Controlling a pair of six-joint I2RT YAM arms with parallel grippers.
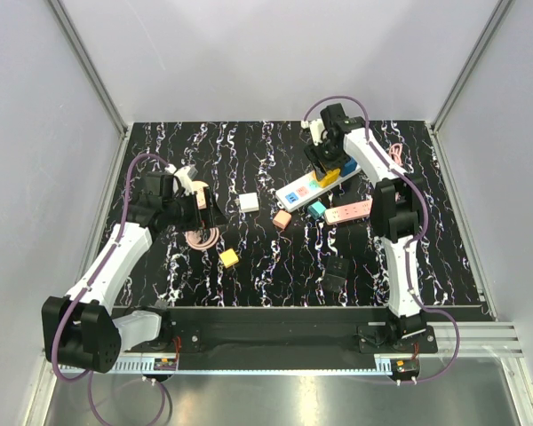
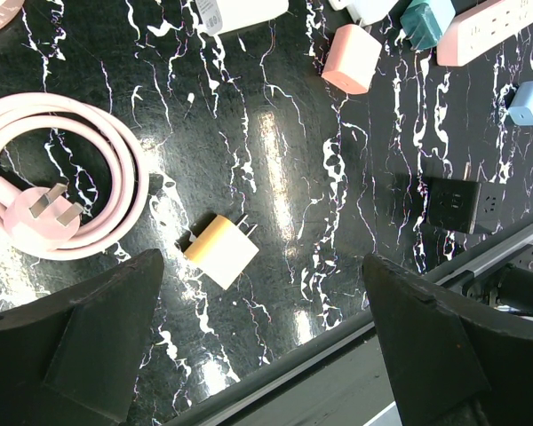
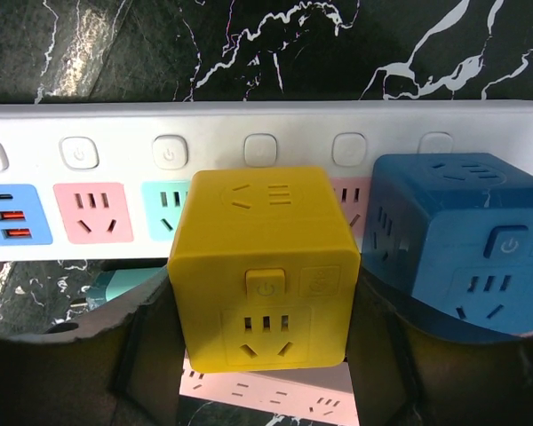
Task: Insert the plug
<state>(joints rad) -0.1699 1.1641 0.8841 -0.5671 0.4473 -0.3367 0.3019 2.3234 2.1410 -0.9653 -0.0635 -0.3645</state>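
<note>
Yellow cube plug (image 3: 265,266) fills the right wrist view. The right gripper (image 3: 263,355) has its jaws closed on it, one finger on each side. The cube sits over the long white power strip (image 3: 293,124), in front of the row of round buttons. It covers the spot between a green socket and a pink socket. I cannot tell if its pins are all the way in. A blue cube (image 3: 462,240) sits on the same strip, just beside the yellow one. A pink strip (image 3: 266,390) peeks out below them.

From above, the white strip lies slanted at the far right part of the black table (image 1: 275,266).

The left gripper (image 2: 262,266) hangs over the left side of the table. Its jaws are wide apart and hold nothing. Under it lies a small yellow charger (image 2: 220,251) with two pins. A coiled pink cable (image 2: 115,160) lies near it, with a pink two-pin plug (image 2: 40,217) resting inside the coil. A pink charger (image 2: 353,58) and a black adapter (image 2: 457,204) lie farther off.
</note>
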